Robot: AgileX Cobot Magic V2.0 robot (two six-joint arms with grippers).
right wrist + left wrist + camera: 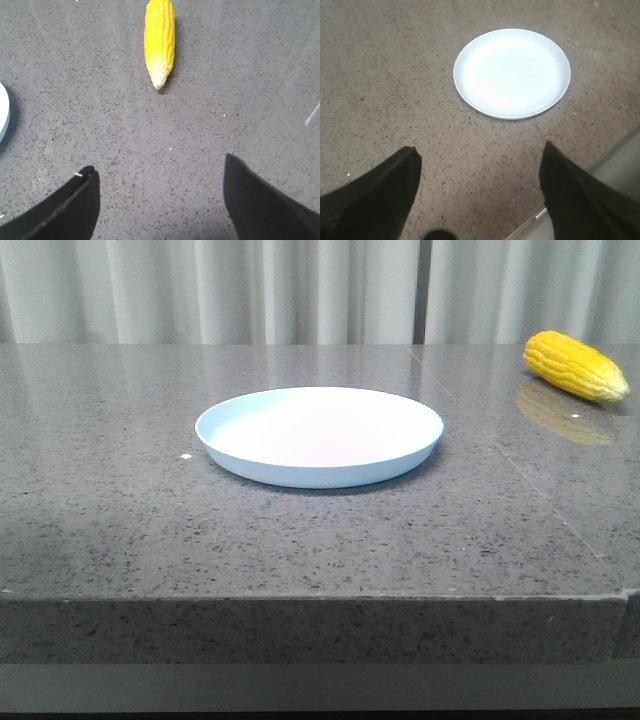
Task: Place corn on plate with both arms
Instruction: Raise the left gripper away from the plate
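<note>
- Here the left gripper (480, 172) hangs over the grey stone table (100, 520), its dark fingers (380, 195) spread wide, holding and touching nothing.
- The right gripper (160, 172) likewise stands wide apart over bare table, empty.
- The plate (319, 436) sits mid-table, nothing on it.
- The corn (575, 365) lies at the far right, well apart from the plate, its pale tip toward the right gripper.

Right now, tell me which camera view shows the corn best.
The right wrist view: the corn lies in plain sight on the table, kernel rows and pale tip sharp, though its thick end is cut off. The front view shows it whole but small, far right. The left wrist view shows only the plate.
</note>
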